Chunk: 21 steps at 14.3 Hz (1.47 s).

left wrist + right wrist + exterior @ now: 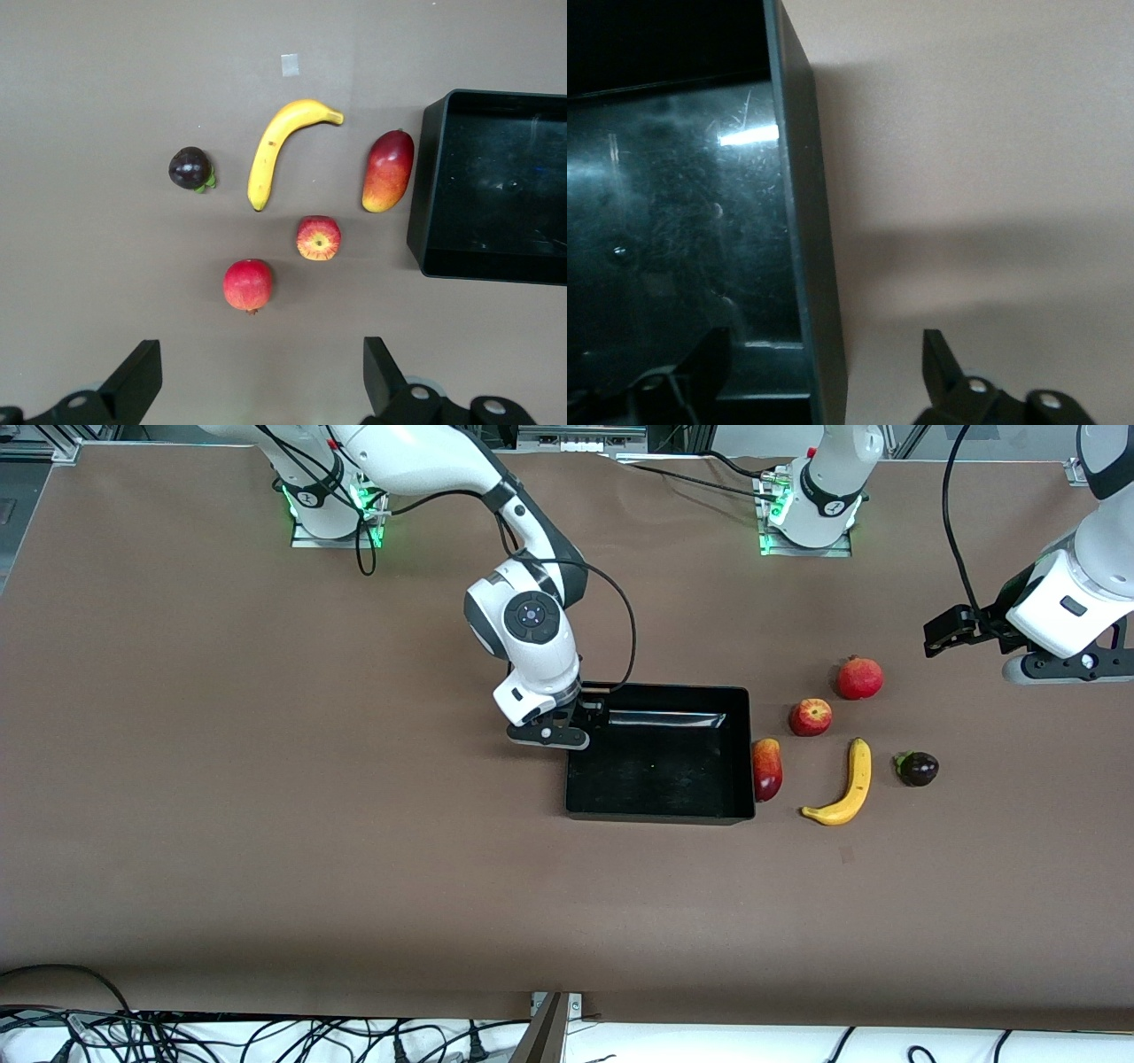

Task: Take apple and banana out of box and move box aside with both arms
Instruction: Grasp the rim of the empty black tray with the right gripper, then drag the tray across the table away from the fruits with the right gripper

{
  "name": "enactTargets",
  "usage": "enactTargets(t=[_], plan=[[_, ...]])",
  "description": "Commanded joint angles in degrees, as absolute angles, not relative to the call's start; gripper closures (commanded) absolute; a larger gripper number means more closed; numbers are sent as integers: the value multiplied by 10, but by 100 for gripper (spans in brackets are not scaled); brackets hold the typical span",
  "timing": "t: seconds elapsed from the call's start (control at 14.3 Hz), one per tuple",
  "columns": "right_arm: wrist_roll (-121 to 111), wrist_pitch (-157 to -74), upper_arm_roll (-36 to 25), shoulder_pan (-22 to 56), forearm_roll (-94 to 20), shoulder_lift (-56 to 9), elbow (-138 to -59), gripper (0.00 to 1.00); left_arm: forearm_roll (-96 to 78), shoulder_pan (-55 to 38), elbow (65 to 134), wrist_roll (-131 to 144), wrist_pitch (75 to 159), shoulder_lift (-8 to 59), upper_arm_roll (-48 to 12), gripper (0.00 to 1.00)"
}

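The black box (660,816) lies at mid-table and is empty. My right gripper (580,713) is open, down at the box's corner toward the right arm's end. In the right wrist view the gripper (826,345) has its jaws either side of the box's wall (802,221), one inside and one outside. The yellow banana (846,786) and the red apple (810,716) lie on the table beside the box, toward the left arm's end. My left gripper (943,633) is open and empty in the air over the table at that end. The left wrist view shows the left gripper (260,359), the banana (275,146), the apple (318,237) and the box (423,177).
A red-yellow mango (766,769) lies against the box's outer wall. A round red pomegranate-like fruit (859,677) lies farther from the front camera than the apple. A dark purple fruit (918,768) lies beside the banana. Cables run along the table's front edge.
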<state>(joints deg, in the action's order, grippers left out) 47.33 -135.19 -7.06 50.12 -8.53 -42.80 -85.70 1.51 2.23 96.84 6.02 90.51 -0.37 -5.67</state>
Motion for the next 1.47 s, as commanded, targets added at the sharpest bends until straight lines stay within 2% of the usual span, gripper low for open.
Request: enactTargets(t=[0.0, 0.14, 0.35, 0.42, 0.63, 0.84, 1.05, 1.19, 1.4], plan=[[484, -1366, -79, 513, -68, -450, -841, 17, 9, 18, 952, 53, 895, -4, -76, 0], [483, -1368, -78, 514, -57, -454, -841, 39, 10, 18, 940, 58, 895, 1, -76, 0], [475, -1368, -79, 513, -47, -454, -841, 86, 11, 20, 934, 58, 901, 13, -76, 0], [475, -1368, -79, 513, -46, -453, -841, 99, 11, 19, 934, 58, 910, 18, -76, 0], [455, -1356, -89, 508, -44, -443, -841, 100, 11, 24, 935, 58, 935, 31, -75, 0], [380, -1260, -104, 492, -52, -386, -841, 100, 10, 25, 935, 58, 961, 42, -69, 0], [274, -1171, -120, 440, -54, -329, -845, 100, 10, 27, 936, 58, 970, 47, -69, 0], [192, -1158, -130, 397, -54, -302, -859, 100, 10, 31, 936, 57, 971, 47, -69, 0], [75, -1175, -141, 329, -62, -251, -934, 100, 10, 32, 937, 54, 970, 47, -68, 0]])
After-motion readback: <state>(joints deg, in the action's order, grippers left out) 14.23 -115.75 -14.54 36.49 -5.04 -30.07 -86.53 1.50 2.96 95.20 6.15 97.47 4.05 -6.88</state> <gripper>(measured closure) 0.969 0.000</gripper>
